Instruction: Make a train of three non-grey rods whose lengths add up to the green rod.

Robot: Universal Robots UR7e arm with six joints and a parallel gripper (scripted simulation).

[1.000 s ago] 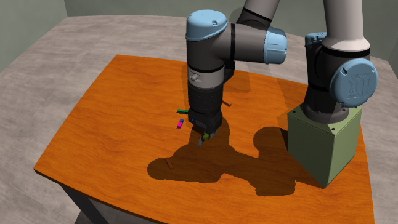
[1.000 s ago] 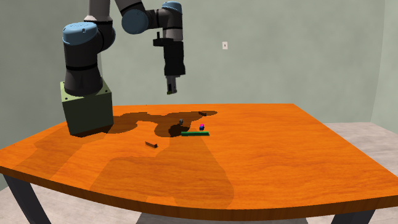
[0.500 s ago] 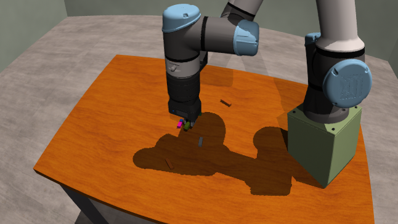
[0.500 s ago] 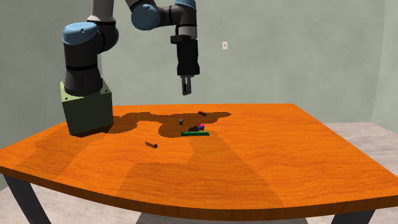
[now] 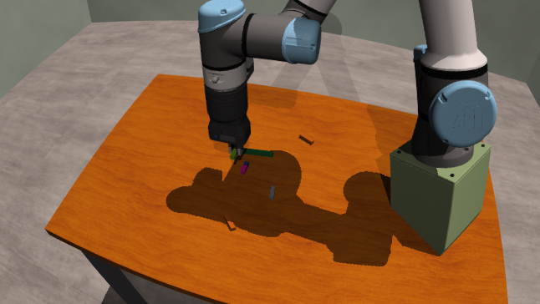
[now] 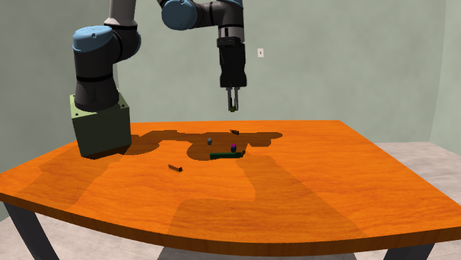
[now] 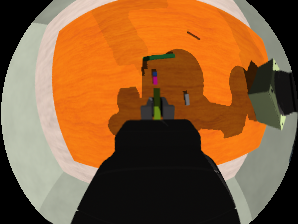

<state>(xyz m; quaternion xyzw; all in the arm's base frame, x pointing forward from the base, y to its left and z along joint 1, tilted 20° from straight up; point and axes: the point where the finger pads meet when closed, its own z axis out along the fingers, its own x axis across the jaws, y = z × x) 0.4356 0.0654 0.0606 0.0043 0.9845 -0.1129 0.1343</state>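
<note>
The gripper [image 5: 236, 154] [image 6: 232, 108] [image 7: 157, 103] held the lime rod [image 5: 233, 154] [image 6: 232, 109] [image 7: 157, 111] between its fingers, above the wooden table [image 5: 125, 125] [image 6: 303, 186] [image 7: 90, 100]. The exterior view revealed the height, with the lime rod well off the tabletop; from the top view alone, it seemed to hang beside the end of the green rod [image 5: 260, 153] [image 6: 225, 156] [image 7: 161, 56].

The wrist view looked down the lime rod's length toward the magenta rod [image 5: 244, 169] [image 6: 233, 146] [image 7: 155, 80] and the blue rod [image 5: 246, 163] [image 6: 233, 149] [image 7: 155, 74], lying end to end near the green rod. Whether those two touched could not be told. One orange rod [image 5: 307, 139] [image 6: 175, 168] [image 7: 193, 35] appeared in all three views; another orange rod [image 5: 230, 223] [image 6: 235, 132] showed only in the top and exterior views.

The arm's shadow [image 5: 313, 221] [image 6: 203, 150] [image 7: 130, 107] darkened the blue rod and much of the green rod, blurring their edges. The gripper's black body filled the lower wrist view, and the arm's upper reaches were cropped from the top and exterior views.

The grey rod [image 5: 272, 192] [image 6: 209, 141] [image 7: 187, 99] lay apart, between the magenta-and-blue pair and the green pedestal [image 5: 422, 200] [image 6: 101, 133] [image 7: 265, 95]. A wall plate [image 6: 260, 53] showed only in the exterior view.

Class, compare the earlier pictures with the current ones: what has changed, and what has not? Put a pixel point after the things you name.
The hand [image 5: 235, 153] [image 6: 232, 109] [image 7: 157, 103], with the lime rod [image 5: 233, 154] [image 6: 232, 108] [image 7: 157, 113] gripped throughout, moved away from the robot's base, past the grey rod [image 5: 272, 192] [image 6: 209, 141] [image 7: 187, 99]. Nothing was let go. The green [image 5: 261, 153] [image 6: 225, 156] [image 7: 161, 57], magenta [image 5: 244, 169] [image 6: 233, 146] [image 7: 155, 80], grey and both orange rods stayed put.
</note>
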